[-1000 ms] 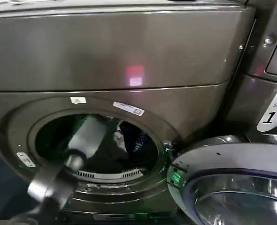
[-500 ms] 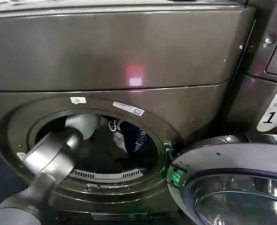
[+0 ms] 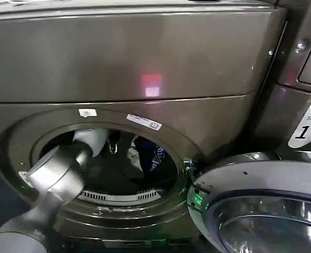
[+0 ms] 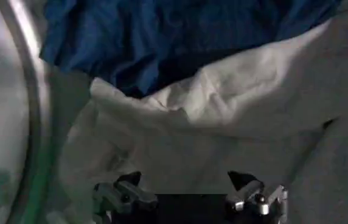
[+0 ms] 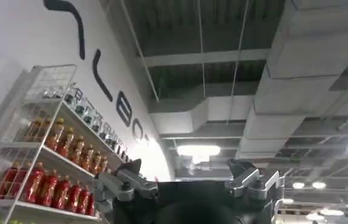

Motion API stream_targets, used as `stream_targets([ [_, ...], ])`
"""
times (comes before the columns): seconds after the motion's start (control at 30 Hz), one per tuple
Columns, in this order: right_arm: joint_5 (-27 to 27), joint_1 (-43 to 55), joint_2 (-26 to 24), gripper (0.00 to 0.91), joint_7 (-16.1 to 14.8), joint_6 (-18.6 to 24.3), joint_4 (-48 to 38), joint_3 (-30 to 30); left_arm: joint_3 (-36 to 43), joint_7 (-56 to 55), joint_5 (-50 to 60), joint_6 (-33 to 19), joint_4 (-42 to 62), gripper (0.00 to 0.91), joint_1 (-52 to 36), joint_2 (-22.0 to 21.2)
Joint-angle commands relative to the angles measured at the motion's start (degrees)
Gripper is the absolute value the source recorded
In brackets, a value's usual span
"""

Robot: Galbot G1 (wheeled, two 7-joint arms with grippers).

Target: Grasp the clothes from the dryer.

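The dryer's [image 3: 145, 68] round opening shows the clothes inside the drum: a white piece [image 3: 135, 156] and a blue piece [image 3: 154, 154] heaped at the back right. My left arm reaches through the opening, and my left gripper [image 3: 112, 144] hangs inside the drum, left of the heap. In the left wrist view the white cloth [image 4: 222, 115] lies just ahead of the left gripper [image 4: 185, 179], with the blue cloth [image 4: 180, 36] beyond it. The jaws stand wide open with nothing between them. My right gripper [image 5: 185, 165] points up at the ceiling, open and holding nothing.
The dryer's round door [image 3: 261, 211] hangs open at the lower right. A second machine [image 3: 303, 79] stands to the right. The drum's metal rim [image 4: 22, 109] runs close beside the left gripper. A shelf of red bottles [image 5: 46, 170] shows in the right wrist view.
My left arm has gone down and pushed deeper into the drum. The gripper is now seen near the top of the opening and shifted slightly left. The clothes lie as before.
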Motion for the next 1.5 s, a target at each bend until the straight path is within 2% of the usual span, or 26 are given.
stream_targets([
  [0.03,0.0,-0.1,0.0,0.907,0.0,0.1,-0.1,0.2,0.2,0.3,-0.1,0.1,0.4,0.080,0.2,-0.2],
  [0.17,0.0,-0.4,0.1,0.907,0.0,0.2,-0.2,0.4,0.2,0.2,-0.2,0.0,0.5,0.046,0.4,-0.2],
  [0.77,-0.4,0.6,0.4,0.907,0.0,0.5,-0.5,-0.5,-1.1,-0.1,-1.9,-0.3,0.9,0.034,0.2,0.0],
  [0.9,-0.4,0.7,0.5,0.907,0.0,0.6,-0.5,-0.5,-4.6,-2.1,-3.7,-0.2,0.3,0.023,0.5,0.2],
  [1.1,-0.4,1.0,0.6,0.907,0.0,0.7,-0.3,-0.7,-17.8,-9.8,-9.4,1.2,-2.3,0.011,1.6,0.6],
  [1.33,-0.5,0.8,0.6,0.907,0.1,0.6,-0.1,-0.6,-32.9,-17.0,-18.2,5.2,-16.5,0.011,9.2,3.8],
  [1.5,-0.3,0.2,0.6,0.907,0.7,0.7,-0.2,0.1,-37.5,-25.9,-25.9,6.0,-26.6,0.000,17.9,6.1],
])
